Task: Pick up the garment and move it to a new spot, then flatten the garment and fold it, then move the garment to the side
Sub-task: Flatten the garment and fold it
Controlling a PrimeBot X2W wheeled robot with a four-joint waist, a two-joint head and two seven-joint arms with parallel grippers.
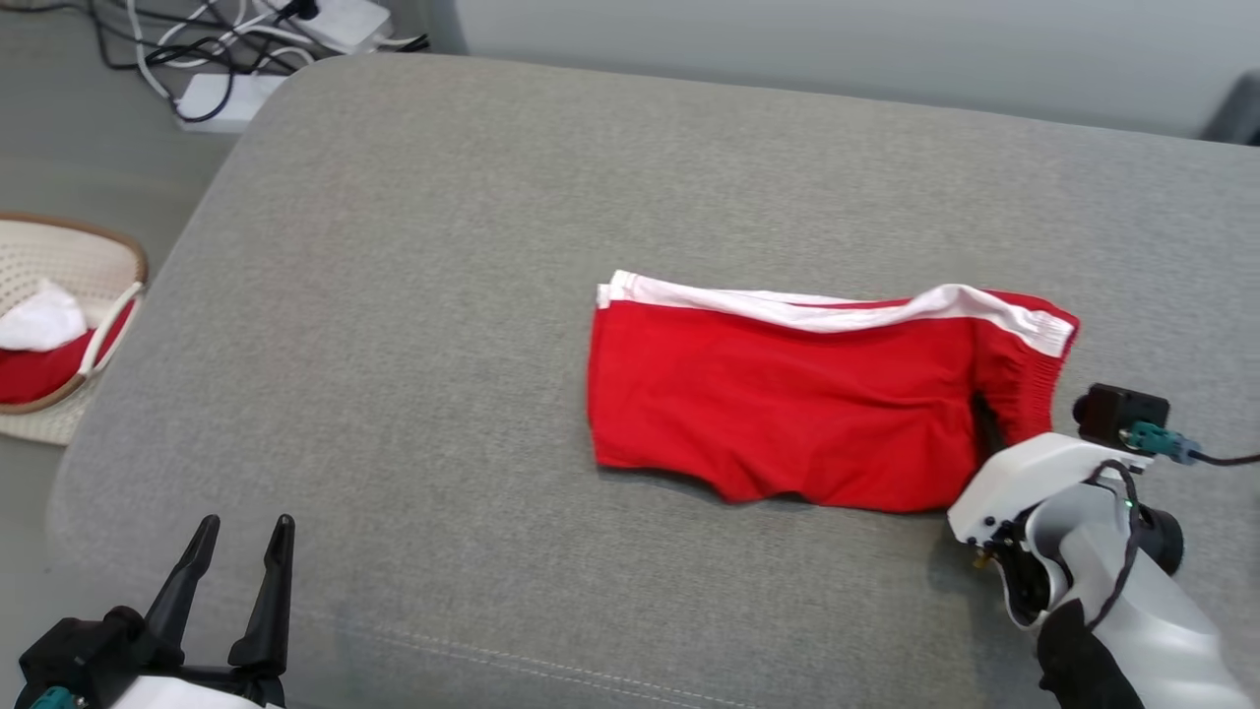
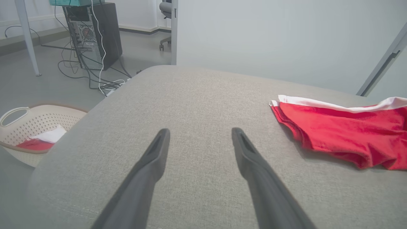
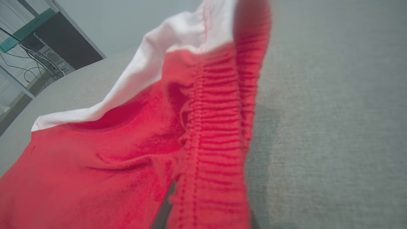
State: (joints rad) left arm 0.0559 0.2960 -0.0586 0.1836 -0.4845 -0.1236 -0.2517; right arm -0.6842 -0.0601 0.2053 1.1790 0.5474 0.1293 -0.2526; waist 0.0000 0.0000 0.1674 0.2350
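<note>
Soft, light garment (image 1: 787, 414); I'd hold its elastic waistband (image 1: 1019, 379). My right claw (image 1: 996, 461) is buried there, pinch I cannot tell; left claw (image 1: 244, 537) spread.

my left claw (image 1: 246, 524): two long black tapered fingers (image 1: 271, 591). right wrist (image 1: 1034, 473): white shell, black cable (image 1: 1122, 551), teal plug (image 1: 1150, 439)
</note>
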